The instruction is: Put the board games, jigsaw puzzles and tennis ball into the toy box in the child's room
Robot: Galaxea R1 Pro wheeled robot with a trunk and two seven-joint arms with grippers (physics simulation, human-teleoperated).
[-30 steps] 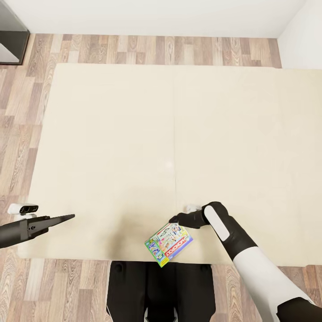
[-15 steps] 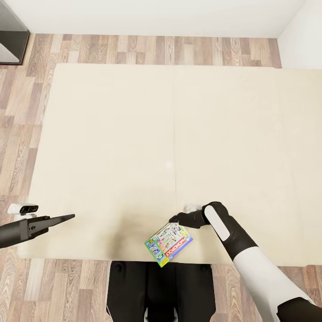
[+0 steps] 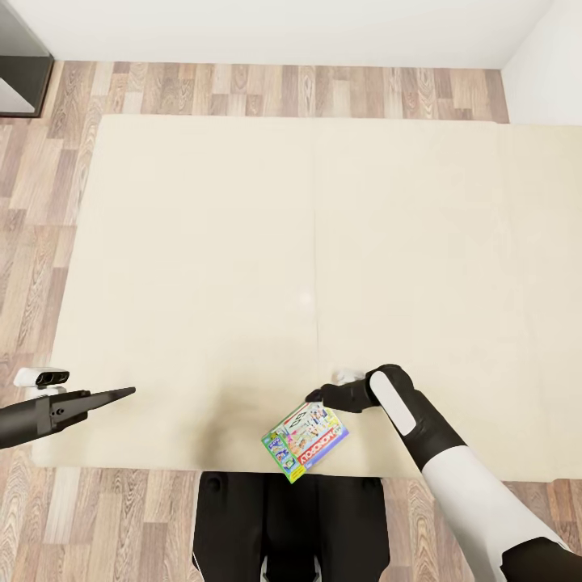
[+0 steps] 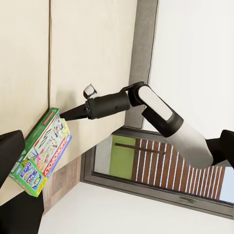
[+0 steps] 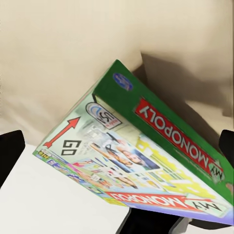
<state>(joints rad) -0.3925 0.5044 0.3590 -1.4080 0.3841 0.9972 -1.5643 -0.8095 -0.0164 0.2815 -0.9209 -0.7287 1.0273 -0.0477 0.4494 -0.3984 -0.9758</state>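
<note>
Head view: the Monopoly board game [image 3: 305, 443] is seen by the open right hand [image 3: 317, 398] at the bed's [image 3: 202, 242] near edge, nothing changed since earlier frames; left hand [image 3: 121, 394] empty, open. Right wrist view: box [image 5: 146, 156] tilted, lift pending.

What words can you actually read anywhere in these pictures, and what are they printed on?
"MY MONOPOLY": on the green side of the board game, and again along its front edge.
"GO": on the game's front, by a red arrow.
"MONOPOLY": on the same box in the head view.
The round logo and small pictures are too blurred to read.
</note>
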